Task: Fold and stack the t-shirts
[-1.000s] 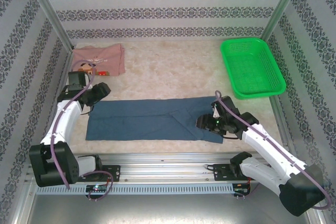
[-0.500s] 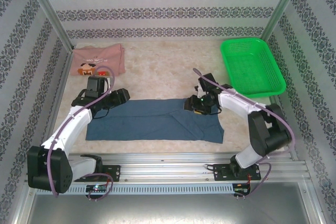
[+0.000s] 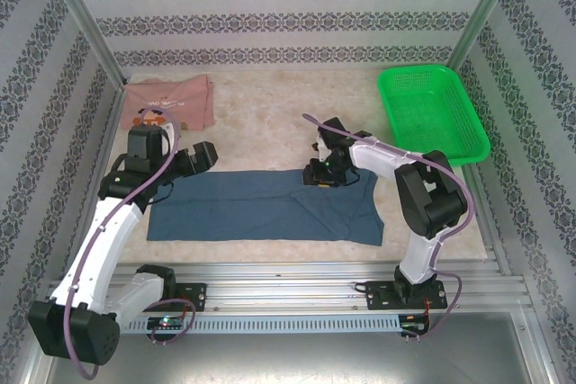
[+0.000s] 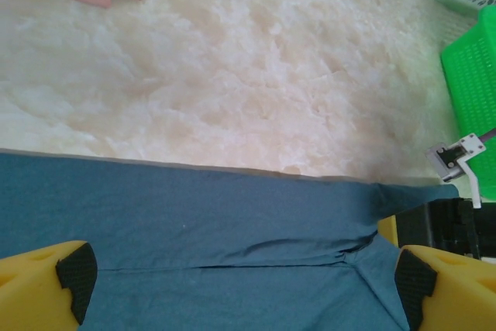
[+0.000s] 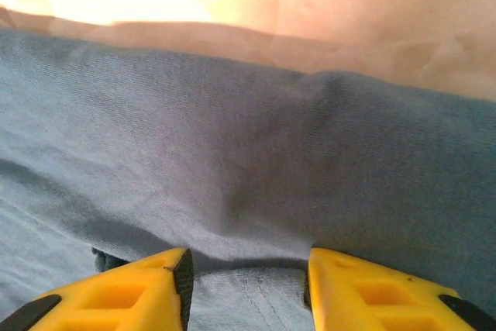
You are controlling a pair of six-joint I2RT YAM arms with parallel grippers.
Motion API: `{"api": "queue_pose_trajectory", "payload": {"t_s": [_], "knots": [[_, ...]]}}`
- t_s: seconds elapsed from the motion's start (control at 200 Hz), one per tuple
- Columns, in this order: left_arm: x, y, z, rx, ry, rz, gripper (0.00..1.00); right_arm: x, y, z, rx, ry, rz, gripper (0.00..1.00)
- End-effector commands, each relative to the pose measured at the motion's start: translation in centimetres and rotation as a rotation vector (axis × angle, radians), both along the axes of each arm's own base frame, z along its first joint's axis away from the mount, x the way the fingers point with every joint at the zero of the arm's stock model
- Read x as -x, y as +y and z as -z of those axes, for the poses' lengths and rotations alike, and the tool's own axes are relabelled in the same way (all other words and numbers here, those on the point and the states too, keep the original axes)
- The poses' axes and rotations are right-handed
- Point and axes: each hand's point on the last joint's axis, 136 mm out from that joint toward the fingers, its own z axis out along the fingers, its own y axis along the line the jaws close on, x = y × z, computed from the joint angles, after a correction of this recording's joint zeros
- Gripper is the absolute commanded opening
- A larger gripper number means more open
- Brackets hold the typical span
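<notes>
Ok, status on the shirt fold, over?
Left tool wide open over blue shirt. Right tool low on its far edge, cloth between jaws, grip unclear. Pink shirt at far-left corner. Green basket off to the right, nothing blocking.

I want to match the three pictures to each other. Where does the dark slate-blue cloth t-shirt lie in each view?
Top external: the dark slate-blue cloth t-shirt lies flat at the centre, towards the near edge.
Left wrist: across the lower half.
Right wrist: across the middle and bottom.
Shared landmark: the pale marbled tabletop, beyond the shirt's far edge.
</notes>
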Motion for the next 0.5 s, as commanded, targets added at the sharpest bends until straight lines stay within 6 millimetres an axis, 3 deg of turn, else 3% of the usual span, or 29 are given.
{"api": "queue_pose_trajectory", "payload": {"t_s": [0.0, 0.115, 0.24, 0.345, 0.495], "knots": [[1.6, 0.8, 0.2, -0.063, 0.036, -0.01, 0.99, 0.8, 0.2, 0.6, 0.057, 0.01, -0.055, 0.4], [2.0, 1.2, 0.1, -0.079, 0.031, -0.019, 0.99, 1.4, -0.2, 0.9, 0.087, 0.011, -0.061, 0.29], [2.0, 1.7, 0.0, -0.099, 0.025, -0.04, 0.99, 1.7, -0.4, 0.6, 0.098, -0.01, -0.061, 0.26], [2.1, 1.9, 0.2, -0.112, 0.029, -0.043, 0.99, 2.3, 0.5, -0.2, 0.082, -0.028, -0.091, 0.22], [2.0, 2.4, 0.4, -0.13, 0.03, -0.057, 0.99, 3.5, 2.2, -1.2, 0.048, -0.033, -0.137, 0.06]]}}
